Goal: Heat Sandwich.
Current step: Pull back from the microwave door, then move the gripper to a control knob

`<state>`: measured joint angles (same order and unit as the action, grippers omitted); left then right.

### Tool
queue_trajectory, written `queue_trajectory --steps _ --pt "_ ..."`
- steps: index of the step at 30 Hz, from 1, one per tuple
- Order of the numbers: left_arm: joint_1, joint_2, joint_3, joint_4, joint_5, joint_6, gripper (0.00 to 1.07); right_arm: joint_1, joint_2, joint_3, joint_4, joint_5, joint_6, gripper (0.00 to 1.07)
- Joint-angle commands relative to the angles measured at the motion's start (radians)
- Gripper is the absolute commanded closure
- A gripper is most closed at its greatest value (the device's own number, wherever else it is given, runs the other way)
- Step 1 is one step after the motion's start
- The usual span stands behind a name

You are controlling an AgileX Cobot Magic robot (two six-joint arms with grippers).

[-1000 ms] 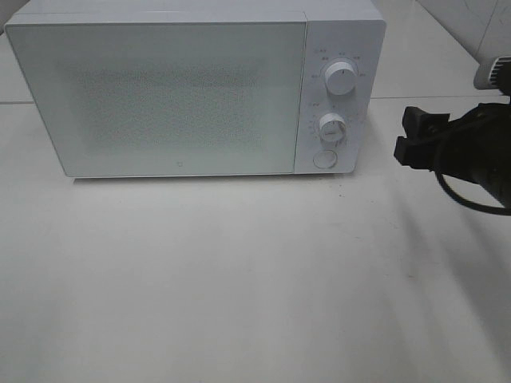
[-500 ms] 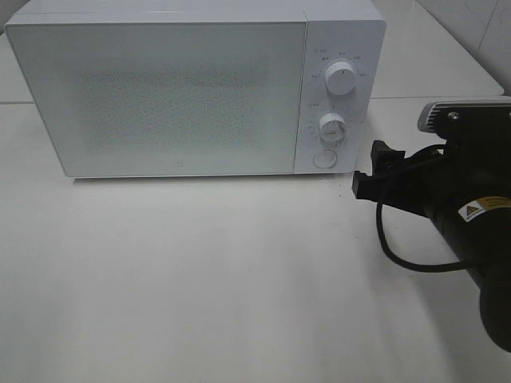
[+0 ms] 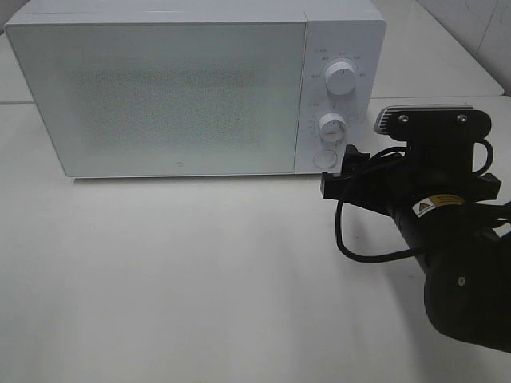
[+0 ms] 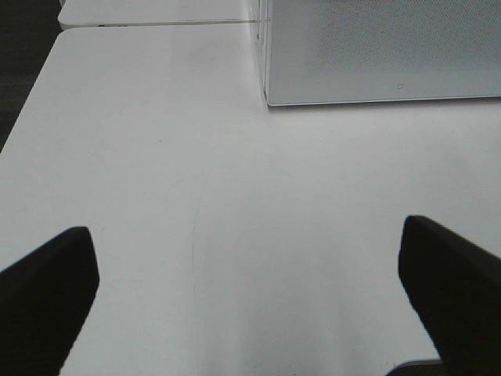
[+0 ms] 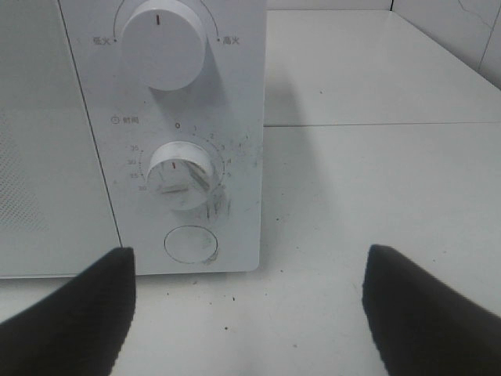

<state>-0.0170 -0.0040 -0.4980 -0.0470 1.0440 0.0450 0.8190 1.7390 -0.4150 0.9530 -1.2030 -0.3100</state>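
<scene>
The sandwich and its pink plate are out of view. The white microwave (image 3: 160, 96) stands at the back of the table with its door shut. My right gripper (image 3: 339, 169) is open and empty, just in front of the control panel, close to the round button (image 3: 324, 158) below the lower knob (image 3: 332, 128). In the right wrist view the gripper (image 5: 246, 274) faces the round button (image 5: 190, 244) and the timer knob (image 5: 184, 174). My left gripper (image 4: 244, 235) is open and empty above bare table, short of the microwave's corner (image 4: 270, 94); it does not show in the exterior view.
The upper power knob (image 3: 342, 80) sits above the timer knob. The white table (image 3: 200, 279) stretches in front of the microwave. A black cable (image 3: 359, 254) loops under the right arm. The table's left edge (image 4: 31, 117) drops to a dark floor.
My right arm has moved in from the right edge towards the microwave's control panel, and its gripper has come down close to the round button. The microwave door stays shut.
</scene>
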Motion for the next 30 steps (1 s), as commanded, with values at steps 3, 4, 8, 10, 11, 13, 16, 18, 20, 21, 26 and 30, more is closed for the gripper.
queue_trajectory --steps 3,4,8,10,11,13,16,18,20,21,26,30 --pt "-0.005 -0.027 0.003 -0.007 -0.016 -0.008 0.05 -0.005 -0.001 -0.022 -0.01 -0.006 0.002 0.31" --pt "-0.005 -0.027 0.003 -0.007 -0.016 -0.008 0.05 -0.01 -0.001 -0.031 -0.01 -0.006 0.002 0.31" --pt "-0.005 -0.027 0.003 -0.007 -0.016 -0.008 0.05 -0.044 -0.001 -0.065 -0.059 0.006 0.002 0.31" --pt "-0.005 -0.027 0.003 -0.007 -0.016 -0.008 0.05 -0.065 -0.001 -0.082 -0.086 0.02 0.002 0.31" --pt "-0.005 -0.027 0.003 -0.007 -0.016 -0.008 0.05 -0.065 -0.001 -0.082 -0.086 0.02 0.002 0.31" --pt "-0.005 -0.027 0.003 -0.007 -0.016 -0.008 0.05 -0.09 0.007 -0.109 -0.109 0.039 0.002 0.31" --pt "-0.005 -0.027 0.003 -0.007 -0.016 -0.008 0.05 -0.105 0.038 -0.137 -0.127 0.037 0.002 0.31" --pt "-0.005 -0.027 0.003 -0.007 -0.016 -0.008 0.05 -0.11 0.07 -0.157 -0.141 0.038 0.002 0.31" --pt "-0.005 -0.027 0.003 -0.007 -0.016 -0.008 0.05 -0.11 0.097 -0.179 -0.141 0.037 0.002 0.31" --pt "-0.005 -0.027 0.003 -0.007 -0.016 -0.008 0.05 -0.11 0.108 -0.187 -0.141 0.037 0.002 0.31" --pt "-0.005 -0.027 0.003 -0.007 -0.016 -0.008 0.05 -0.121 0.178 -0.242 -0.147 0.041 0.002 0.31" --pt "-0.005 -0.027 0.003 -0.007 -0.016 -0.008 0.05 -0.121 0.212 -0.28 -0.149 0.04 0.002 0.31"
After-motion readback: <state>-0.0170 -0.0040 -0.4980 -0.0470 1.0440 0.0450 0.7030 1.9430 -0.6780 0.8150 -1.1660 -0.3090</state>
